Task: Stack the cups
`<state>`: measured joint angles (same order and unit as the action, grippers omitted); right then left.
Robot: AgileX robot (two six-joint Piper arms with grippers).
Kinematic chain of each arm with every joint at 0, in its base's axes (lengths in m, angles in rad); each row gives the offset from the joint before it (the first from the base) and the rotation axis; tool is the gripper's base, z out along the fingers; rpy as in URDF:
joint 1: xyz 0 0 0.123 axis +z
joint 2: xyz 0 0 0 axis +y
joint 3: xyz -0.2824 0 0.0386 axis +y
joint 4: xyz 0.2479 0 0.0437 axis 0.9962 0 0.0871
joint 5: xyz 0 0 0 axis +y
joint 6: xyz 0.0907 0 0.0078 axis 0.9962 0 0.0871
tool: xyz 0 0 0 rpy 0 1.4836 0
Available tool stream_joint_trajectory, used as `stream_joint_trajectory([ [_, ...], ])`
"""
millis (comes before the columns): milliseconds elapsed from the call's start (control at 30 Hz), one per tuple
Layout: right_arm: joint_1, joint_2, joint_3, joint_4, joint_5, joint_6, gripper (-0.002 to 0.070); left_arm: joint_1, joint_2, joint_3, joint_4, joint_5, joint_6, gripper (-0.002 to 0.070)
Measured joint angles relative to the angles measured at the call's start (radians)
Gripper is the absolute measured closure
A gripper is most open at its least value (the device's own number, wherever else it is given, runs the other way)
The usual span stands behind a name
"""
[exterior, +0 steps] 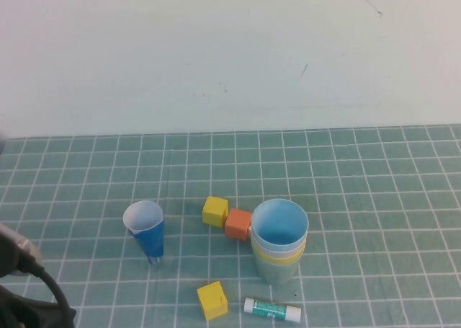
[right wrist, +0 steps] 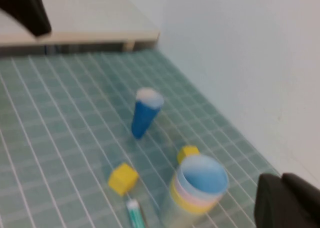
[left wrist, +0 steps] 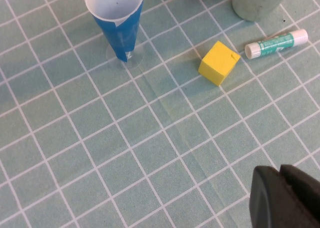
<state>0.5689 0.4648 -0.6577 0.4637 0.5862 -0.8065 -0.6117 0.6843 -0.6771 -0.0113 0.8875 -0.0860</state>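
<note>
From my raised camera I start at the far lower left of the frame, where only a dark piece of the left arm and its cable shows; the left gripper [left wrist: 286,197] itself appears in its own wrist view, as a black mass in the lower right corner, fingers pressed together with nothing between them, hanging over bare green grid mat [exterior: 374,198]. Moving right on the high view, I see the dark-blue paper cone [exterior: 146,231] standing upright, left of centre in the lower half, its white inside facing up. Right of it sits a yellow cube [exterior: 215,211] with an orange cube [exterior: 237,223] touching its right side, and the orange one in turn is just left of the cups. Below these, near the bottom edge, lies a second yellow cube [exterior: 212,300], and just right of it a glue stick [exterior: 272,310] lies on its side, white cap to the left. The cups [exterior: 279,240] stand slightly right of centre as one nested stack: the light blue cup [exterior: 279,224] is innermost on top, then I make out a pink rim and a yellow rim below it, and the pale green cup [exterior: 276,270] is outermost at the base. The right gripper [right wrist: 286,200] is outside the high view; in its wrist view it sits in the lower right corner, shut and empty, apart from the stack.
</note>
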Motion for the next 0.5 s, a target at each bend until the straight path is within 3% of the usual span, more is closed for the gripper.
stream_joint_trajectory([
  [333, 0.0, 0.0, 0.037, -0.304, 0.046, 0.122, 0.0678, 0.0, 0.0, 0.0, 0.0, 0.0, 0.0, 0.0677],
  [500, -0.007, -0.01, 0.163, -0.306, -0.147, 0.154, 0.0678, 0.0, 0.0, 0.0, 0.0, 0.0, 0.0, 0.0677],
])
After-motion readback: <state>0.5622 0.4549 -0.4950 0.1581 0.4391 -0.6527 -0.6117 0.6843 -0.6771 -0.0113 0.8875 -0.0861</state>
